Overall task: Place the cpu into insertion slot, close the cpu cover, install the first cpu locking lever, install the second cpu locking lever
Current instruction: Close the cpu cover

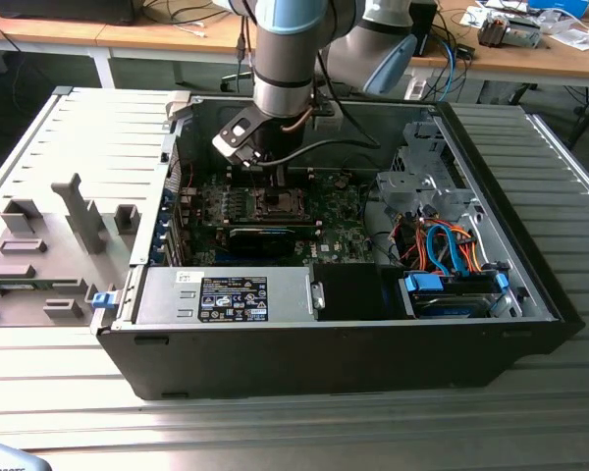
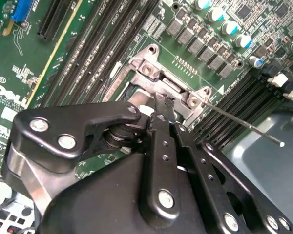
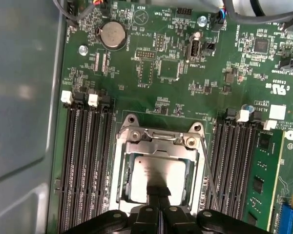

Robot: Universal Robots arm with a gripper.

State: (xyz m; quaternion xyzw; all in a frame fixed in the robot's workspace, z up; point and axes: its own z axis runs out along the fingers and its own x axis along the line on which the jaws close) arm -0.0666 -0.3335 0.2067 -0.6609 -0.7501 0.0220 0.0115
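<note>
The cpu (image 3: 158, 174) lay flat in its slot, a shiny grey square with a metal cover (image 3: 123, 165) down around it, I think. It sat on the green board (image 3: 122, 73) in the open computer case (image 1: 275, 363), near the middle of the exterior view. The hand (image 3: 158, 190) had its two fingers pressed together, tips right over the cpu's edge. A thin wire lever (image 2: 244, 124) stuck out loose, so I think the locking was not yet done. That job would need a slow, careful push.
</note>
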